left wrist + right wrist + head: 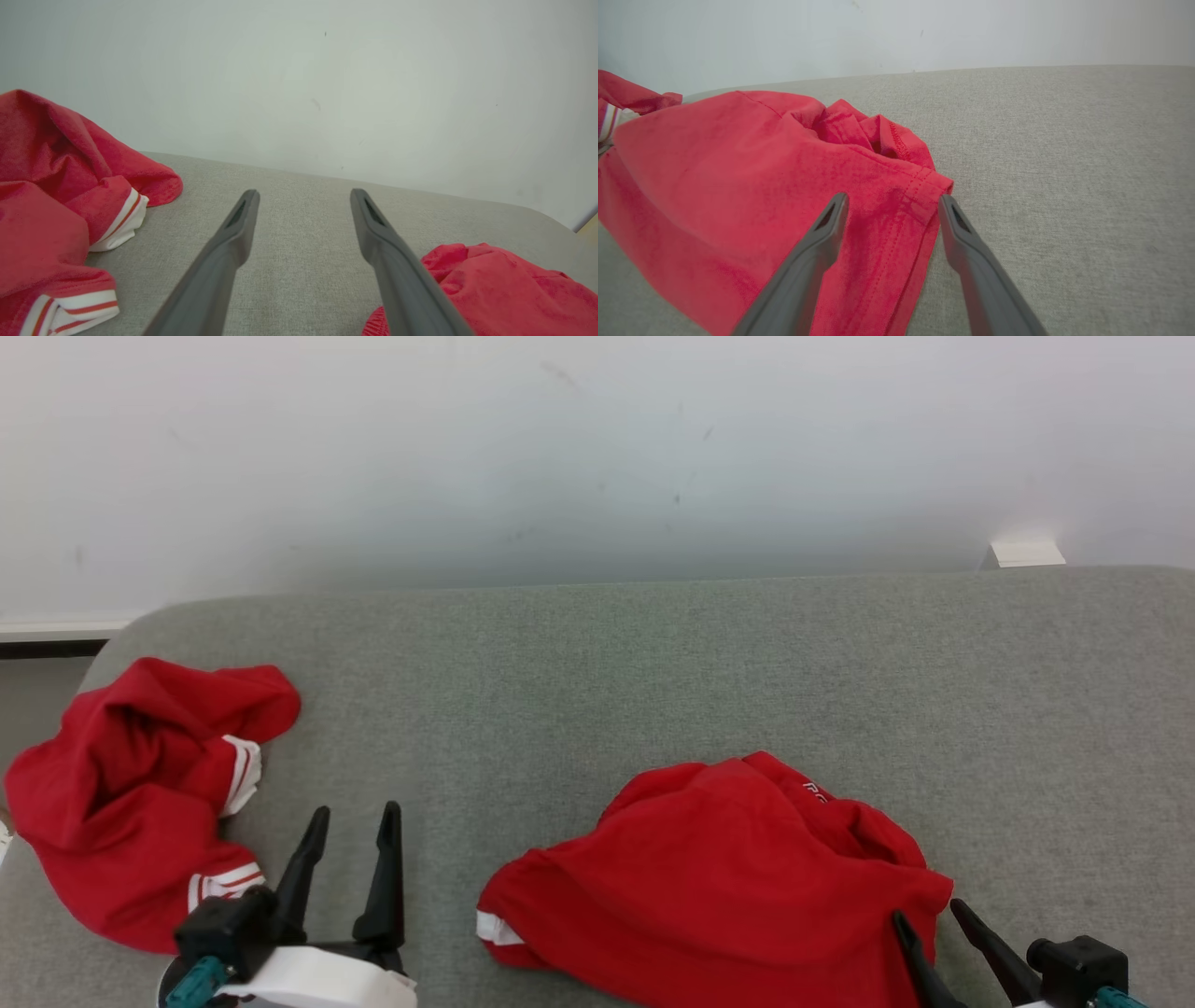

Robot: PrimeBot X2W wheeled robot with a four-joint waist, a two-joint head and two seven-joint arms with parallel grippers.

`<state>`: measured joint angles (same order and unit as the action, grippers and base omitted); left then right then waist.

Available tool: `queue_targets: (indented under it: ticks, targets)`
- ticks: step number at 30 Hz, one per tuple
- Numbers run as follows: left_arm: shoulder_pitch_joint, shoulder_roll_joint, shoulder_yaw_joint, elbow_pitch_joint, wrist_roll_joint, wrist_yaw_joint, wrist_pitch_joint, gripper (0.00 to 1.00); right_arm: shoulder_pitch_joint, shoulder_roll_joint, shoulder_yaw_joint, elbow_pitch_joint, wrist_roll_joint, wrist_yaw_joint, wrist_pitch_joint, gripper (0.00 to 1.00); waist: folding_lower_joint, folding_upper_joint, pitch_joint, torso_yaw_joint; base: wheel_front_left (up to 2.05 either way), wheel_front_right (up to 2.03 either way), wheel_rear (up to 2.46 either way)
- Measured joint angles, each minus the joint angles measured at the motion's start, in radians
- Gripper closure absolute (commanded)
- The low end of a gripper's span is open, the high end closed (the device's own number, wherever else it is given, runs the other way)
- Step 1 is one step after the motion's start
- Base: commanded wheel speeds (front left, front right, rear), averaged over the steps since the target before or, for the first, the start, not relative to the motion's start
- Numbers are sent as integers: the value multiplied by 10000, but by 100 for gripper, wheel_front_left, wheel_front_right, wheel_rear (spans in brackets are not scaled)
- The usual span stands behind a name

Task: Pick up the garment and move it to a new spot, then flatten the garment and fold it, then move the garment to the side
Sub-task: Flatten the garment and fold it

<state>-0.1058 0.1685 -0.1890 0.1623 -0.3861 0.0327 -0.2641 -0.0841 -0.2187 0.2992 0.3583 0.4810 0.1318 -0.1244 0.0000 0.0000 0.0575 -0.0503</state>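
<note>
Head view: left gripper [355, 810] fingers apart over grey cushion [653, 663]; right wrist view: right gripper [893, 199] spread, straddling near garment [738, 177] hem

A big grey cushion [653, 691] has a soft, woven top, and its left back corner is round. Behind the cushion stands a plain white wall [597, 448] with a few small dark marks. A little white block [1024, 553] sits just behind the cushion, far to the right. A white ledge [56, 630] with a dark strip under it sits behind the cushion's left corner. The light is soft and even.
</note>
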Motion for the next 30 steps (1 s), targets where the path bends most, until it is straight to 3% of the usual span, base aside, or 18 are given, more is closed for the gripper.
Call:
queue_targets:
  ticks: [11,12,13,14,21,30]
  targets:
    - [-82,-399,585,382,529,-552,0,0,-568,-46,299,1035,506,0,-201,0,0,0,152,292,0,0,0]
    - [-82,-430,614,407,564,-593,0,0,-592,-48,341,1081,558,0,-255,51,0,0,160,309,0,0,0]
    - [-83,-460,654,433,604,-625,0,0,-598,-50,397,1131,614,0,-278,90,0,0,165,325,0,0,0]
    - [-84,-489,692,460,623,-654,0,0,-604,-56,443,1183,675,0,-336,100,0,0,169,341,0,0,0]
    - [-115,-629,878,581,786,-859,2,0,-755,-249,834,669,1601,0,-516,100,0,0,190,471,0,0,0]
    - [-307,-826,949,663,1058,-1072,0,0,-1781,-1337,1022,-734,4034,0,301,100,0,0,600,649,0,0,0]
